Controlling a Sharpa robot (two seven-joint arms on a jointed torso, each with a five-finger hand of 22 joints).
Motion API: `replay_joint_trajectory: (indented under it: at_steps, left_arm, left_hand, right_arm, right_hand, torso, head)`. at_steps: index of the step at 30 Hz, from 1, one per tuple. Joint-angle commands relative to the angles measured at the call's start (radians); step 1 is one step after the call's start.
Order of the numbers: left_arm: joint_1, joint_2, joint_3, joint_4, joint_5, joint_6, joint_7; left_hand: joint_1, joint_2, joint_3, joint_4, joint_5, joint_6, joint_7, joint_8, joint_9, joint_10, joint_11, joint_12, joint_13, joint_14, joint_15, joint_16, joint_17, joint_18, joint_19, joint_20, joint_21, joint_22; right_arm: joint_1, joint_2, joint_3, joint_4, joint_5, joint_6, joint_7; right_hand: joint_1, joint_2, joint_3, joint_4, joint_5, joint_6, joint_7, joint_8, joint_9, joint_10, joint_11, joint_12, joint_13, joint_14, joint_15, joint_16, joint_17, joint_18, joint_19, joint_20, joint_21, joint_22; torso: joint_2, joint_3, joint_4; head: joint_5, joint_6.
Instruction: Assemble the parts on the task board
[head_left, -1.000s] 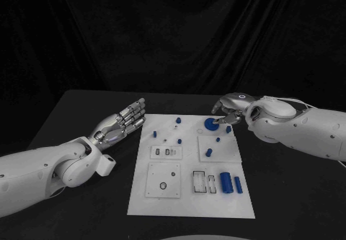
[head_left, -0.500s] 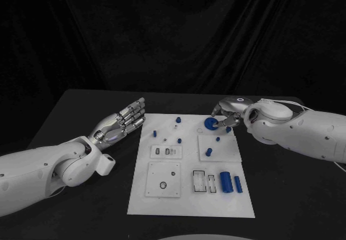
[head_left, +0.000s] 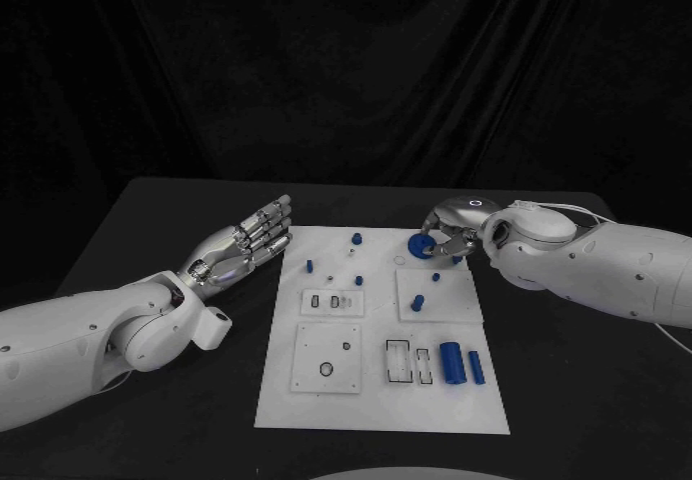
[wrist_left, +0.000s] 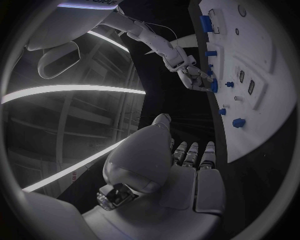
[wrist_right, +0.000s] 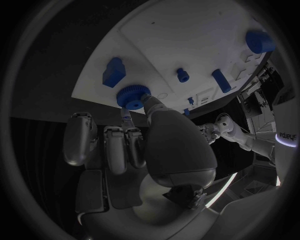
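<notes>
The white task board lies in the middle of the black table. At its far right corner my right hand pinches a round blue toothed part between thumb and a finger, right over the board; the right wrist view shows this part at the fingertips, close to the board. My left hand hovers open, on its side, beside the board's far left edge, holding nothing. From the left wrist view, the left hand is spread next to the board, with the right hand beyond.
Small blue pegs stand on the far half of the board, such as one peg and another. A blue cylinder and a blue bar lie near the right edge. A blue block sits close to the held part.
My right arm and hand have sunk slightly towards the board and the wrist has turned a little; the round blue part stays at about the same spot. The left hand is unmoved.
</notes>
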Motion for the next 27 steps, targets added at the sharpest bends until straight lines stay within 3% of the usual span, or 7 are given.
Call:
replay_joint_trajectory:
  at_steps: [1, 6, 9, 13, 18, 27]
  left_arm:
    - [-0.001, 0.002, 0.001, 0.001, 0.000, 0.018, 0.007]
    - [-0.001, 0.002, 0.001, 0.001, 0.000, 0.021, 0.005]
    - [-0.001, 0.002, 0.001, 0.000, 0.000, 0.022, 0.003]
    - [-0.001, 0.002, 0.001, 0.000, 0.000, 0.025, 0.001]
    - [-0.001, 0.002, 0.001, 0.000, 0.000, 0.027, 0.000]
    - [-0.001, -0.004, 0.001, 0.003, 0.000, 0.025, -0.002]
  left_hand:
    - [0.004, 0.003, 0.005, -0.001, 0.004, 0.002, 0.009, 0.005, 0.002, -0.002, 0.007, -0.007, -0.001, 0.000, 0.006, -0.004, -0.001, 0.010, 0.001, 0.010, -0.003, -0.002]
    - [0.004, 0.003, 0.006, -0.002, 0.004, 0.004, 0.011, 0.005, 0.002, -0.002, 0.009, -0.007, -0.001, 0.000, 0.008, -0.004, -0.001, 0.010, 0.001, 0.013, -0.003, -0.002]
    - [0.003, 0.004, 0.007, -0.002, 0.004, 0.004, 0.013, 0.005, 0.002, -0.002, 0.011, -0.007, -0.001, 0.000, 0.009, -0.004, -0.001, 0.010, 0.001, 0.014, -0.003, -0.002]
    - [0.003, 0.004, 0.008, -0.003, 0.004, 0.005, 0.014, 0.005, 0.002, -0.002, 0.011, -0.007, -0.001, 0.000, 0.010, -0.004, -0.001, 0.010, 0.001, 0.015, -0.003, -0.001]
    - [0.003, 0.004, 0.009, -0.004, 0.004, 0.006, 0.017, 0.006, 0.002, -0.002, 0.012, -0.007, -0.001, 0.000, 0.011, -0.004, -0.001, 0.010, 0.002, 0.017, -0.003, -0.001]
    - [0.003, 0.004, 0.009, -0.004, 0.004, 0.007, 0.018, 0.006, 0.002, -0.002, 0.013, -0.007, -0.001, 0.000, 0.012, -0.004, -0.001, 0.010, 0.002, 0.018, -0.002, -0.001]
  right_arm:
    - [-0.008, 0.005, -0.001, -0.006, -0.016, 0.019, -0.005]
    - [-0.012, 0.009, -0.001, -0.010, -0.017, 0.013, 0.003]
    - [-0.014, 0.009, -0.001, -0.011, -0.017, 0.007, 0.009]
    - [-0.015, 0.007, -0.001, -0.008, -0.017, 0.003, 0.012]
    - [-0.016, 0.001, -0.001, 0.001, -0.017, -0.006, 0.015]
    - [-0.011, -0.016, 0.000, 0.040, -0.017, -0.058, 0.029]
  right_hand:
    - [0.010, -0.004, 0.004, -0.009, 0.029, 0.011, 0.000, 0.000, 0.003, 0.104, 0.011, 0.002, 0.263, 0.104, 0.010, 0.003, 0.263, 0.002, -0.003, 0.004, -0.006, 0.176]
    - [0.018, -0.004, 0.038, -0.028, 0.157, 0.068, -0.006, 0.025, 0.023, 0.104, 0.012, 0.002, 0.263, 0.104, 0.012, 0.003, 0.263, 0.002, -0.002, 0.007, -0.006, 0.178]
    - [0.029, -0.007, 0.059, -0.044, 0.197, 0.116, -0.015, 0.053, 0.047, 0.104, 0.007, 0.002, 0.263, 0.104, 0.007, 0.003, 0.263, 0.002, -0.001, 0.004, -0.006, 0.179]
    - [0.037, -0.008, 0.068, -0.065, 0.195, 0.156, -0.029, 0.090, 0.087, 0.104, -0.005, 0.002, 0.263, 0.104, -0.002, 0.003, 0.263, 0.002, 0.000, -0.004, -0.005, 0.179]
    - [0.029, -0.003, 0.066, -0.088, 0.200, 0.155, -0.048, 0.160, 0.186, 0.104, -0.024, 0.002, 0.263, 0.104, -0.019, 0.003, 0.263, 0.001, 0.004, -0.020, -0.002, 0.180]
    - [-0.004, -0.006, 0.068, -0.084, 0.235, 0.144, -0.066, 0.209, 0.270, 0.104, -0.039, 0.002, 0.263, 0.104, -0.033, 0.003, 0.263, -0.008, 0.028, -0.033, 0.037, 0.192]
  torso:
    - [0.000, -0.0004, 0.0002]
    - [-0.001, -0.0007, 0.0008]
    - [-0.001, -0.0006, -0.0002]
    - [-0.001, -0.0009, -0.0008]
    - [-0.001, -0.0002, -0.0004]
    - [-0.002, -0.0022, -0.0002]
  head:
    - [0.000, 0.000]
    - [0.003, 0.002]
    - [0.005, 0.001]
    - [0.005, -0.002]
    - [0.005, -0.002]
    - [0.007, -0.002]
